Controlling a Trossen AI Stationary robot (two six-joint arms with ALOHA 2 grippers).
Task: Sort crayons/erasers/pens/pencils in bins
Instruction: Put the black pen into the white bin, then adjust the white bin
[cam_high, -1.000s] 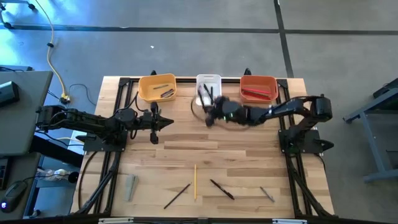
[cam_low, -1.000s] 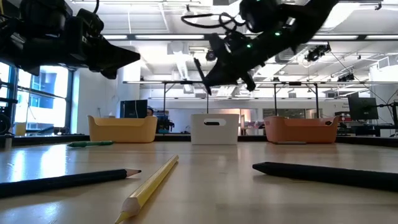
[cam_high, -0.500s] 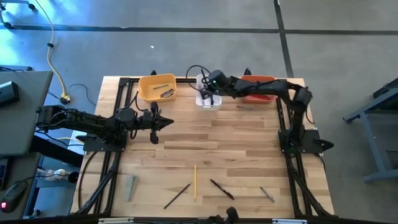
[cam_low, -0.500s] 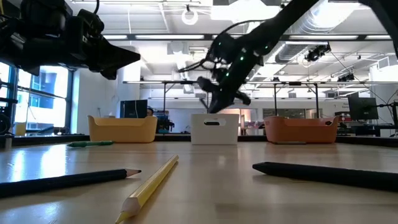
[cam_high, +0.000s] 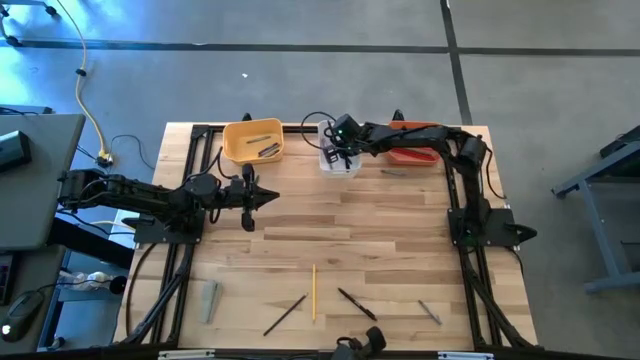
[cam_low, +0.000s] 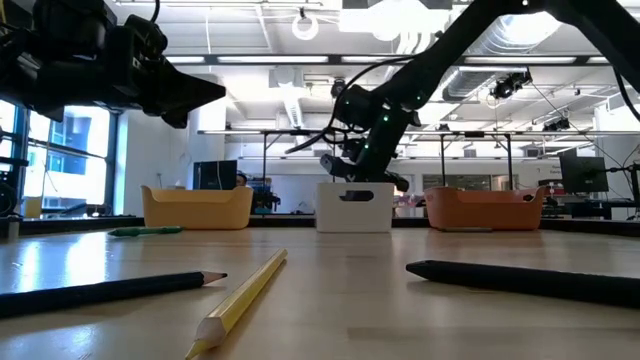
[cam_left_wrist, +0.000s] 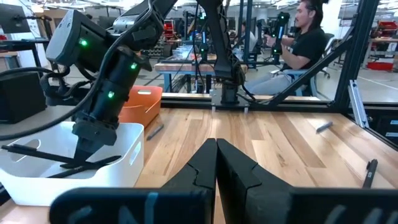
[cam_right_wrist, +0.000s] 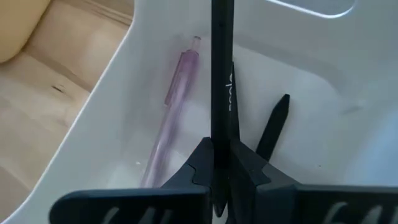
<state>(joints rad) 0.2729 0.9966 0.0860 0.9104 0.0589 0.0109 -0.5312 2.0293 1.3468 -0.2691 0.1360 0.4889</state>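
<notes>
My right gripper (cam_high: 336, 152) hangs in the mouth of the white bin (cam_high: 345, 168), the middle of the three bins at the table's far edge, and is shut on a black pen (cam_right_wrist: 219, 68). Inside that bin lie a pink pen (cam_right_wrist: 171, 118) and another black pen (cam_right_wrist: 273, 124). The yellow bin (cam_high: 252, 140) stands to its left and the red-orange bin (cam_high: 418, 152) to its right. My left gripper (cam_high: 272, 197) waits shut above the table's left middle, pointing level. A yellow pencil (cam_high: 313, 292), a black pencil and a black pen (cam_high: 285, 314) (cam_high: 357, 304) lie flat near the front edge. My right gripper pinches the black pen's shaft (cam_right_wrist: 219, 134) between its two fingers. The pen runs on past the fingertips, in line with them. The fingers slant down into the white bin from above. The pen is inside the bin's walls; whether its far end touches the bin, I cannot tell.
A grey-green eraser (cam_high: 209, 300) lies at the front left and a small grey stick (cam_high: 429, 312) at the front right. Another small stick (cam_high: 393, 172) lies in front of the red-orange bin. A person sits beyond the table (cam_left_wrist: 305, 37).
My right gripper, still shut on the black pen, has swung from just in front of the white bin toward the table's far edge, tipped downward and sunk into the bin's mouth. The white bin has slid slightly toward the table's right.
</notes>
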